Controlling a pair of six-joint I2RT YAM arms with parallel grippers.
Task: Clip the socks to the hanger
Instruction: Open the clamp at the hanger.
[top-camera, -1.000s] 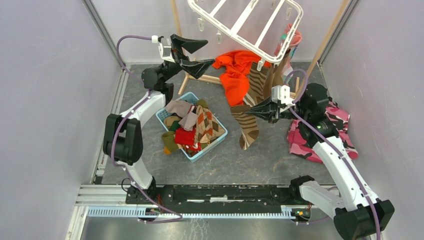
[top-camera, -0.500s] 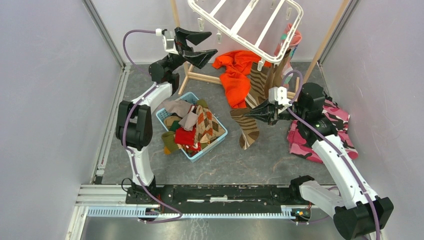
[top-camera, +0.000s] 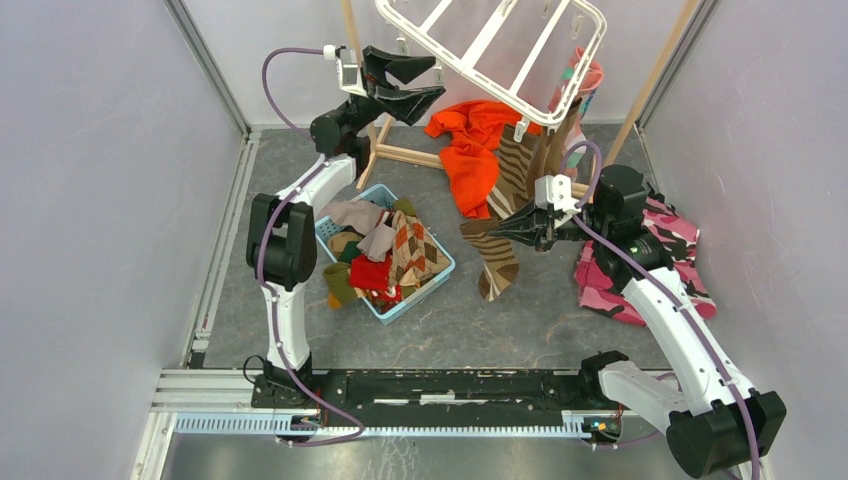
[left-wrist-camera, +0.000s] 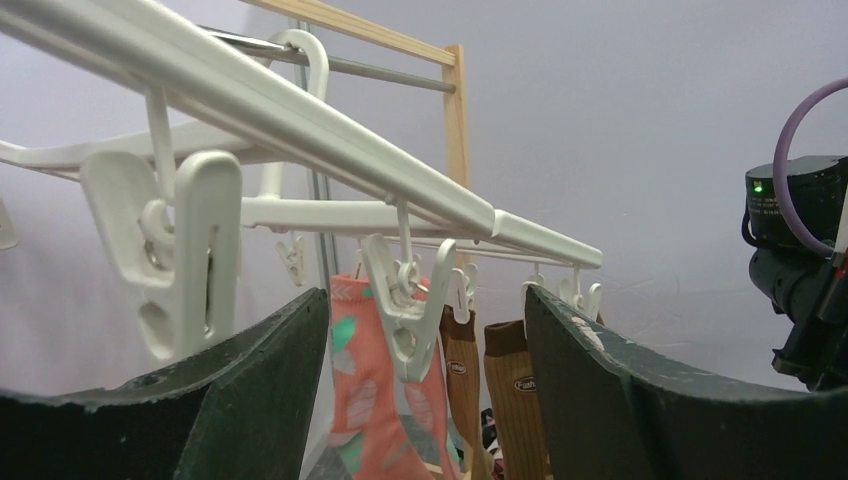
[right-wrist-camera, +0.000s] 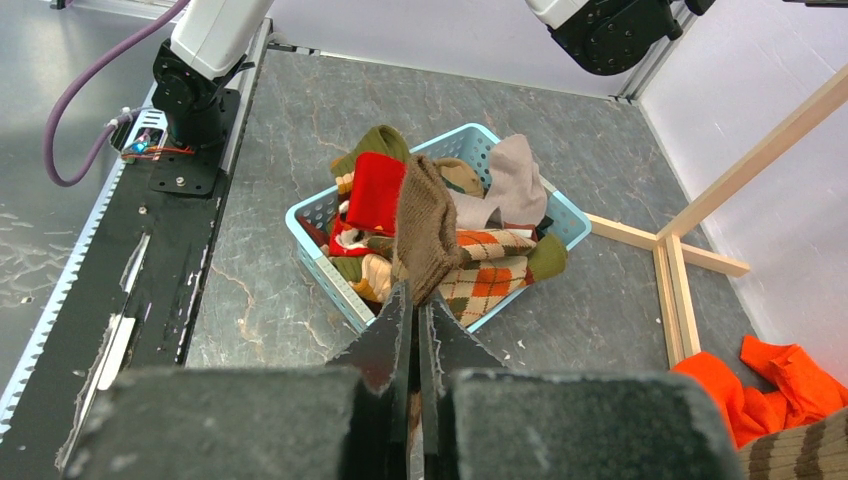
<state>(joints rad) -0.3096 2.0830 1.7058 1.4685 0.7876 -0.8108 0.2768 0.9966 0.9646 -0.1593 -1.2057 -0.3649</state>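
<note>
Left wrist view shows one small white clip (left-wrist-camera: 405, 315) hanging from the long bar of the hanger (left-wrist-camera: 300, 125), and the next move depends on this clip. It hangs straight down, so its long axis is vertical and its mouth points downward. The bar is tilted and runs from upper left to lower right in this view. Further along it, a pink sock (left-wrist-camera: 365, 390) and two brown socks (left-wrist-camera: 510, 400) are already clipped and hang down. The clip lies directly in front of the left hand (left-wrist-camera: 425, 300), in the gap between its two dark fingers. These stand wide apart and, as far as I can see, do not touch it.

The sock to be clipped is a brown sock (right-wrist-camera: 422, 225), plain as far as the right wrist view shows. The right hand (right-wrist-camera: 412, 300) holds it with the fingers pressed together, and the cloth stands out beyond the tips. In the top view this hand is to the right of the clip and nearer to the arm bases, well apart from it. It is close to the striped sock (top-camera: 515, 165) that hangs from the hanger's near edge. So the left hand is nearer to the clip, and the right one has the sock. I judge that the sock must travel up and to the left to meet the clip's mouth. More socks (top-camera: 385, 260) lie in the blue basket (top-camera: 420, 293) on the bench (top-camera: 520, 320).
</note>
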